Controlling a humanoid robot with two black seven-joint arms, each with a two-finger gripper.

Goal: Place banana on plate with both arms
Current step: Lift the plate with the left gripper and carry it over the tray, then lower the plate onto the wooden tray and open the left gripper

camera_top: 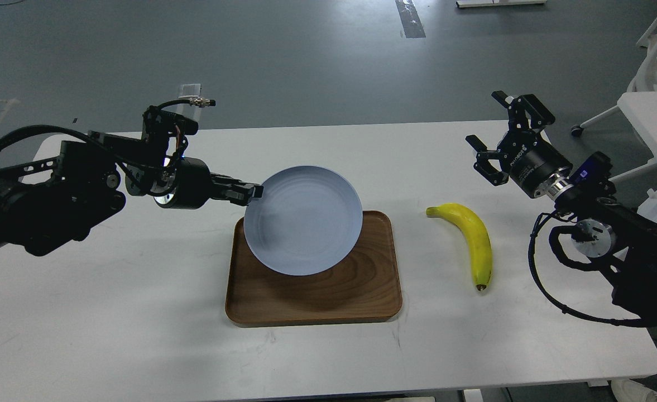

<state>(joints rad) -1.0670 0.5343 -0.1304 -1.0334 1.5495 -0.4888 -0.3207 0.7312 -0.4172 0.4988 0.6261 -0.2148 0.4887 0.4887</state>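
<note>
My left gripper (253, 192) is shut on the left rim of the pale blue-grey plate (303, 220) and holds it in the air over the upper part of the brown wooden tray (317, 296). The yellow banana (473, 240) lies on the white table to the right of the tray, stem toward the far left, dark tip toward me. My right gripper (493, 131) is open and empty, raised above the table beyond and to the right of the banana.
The white table (138, 312) spans the view, with its right edge near my right arm. A second white table (655, 128) and white chair legs stand at the far right. Grey floor lies beyond the far edge.
</note>
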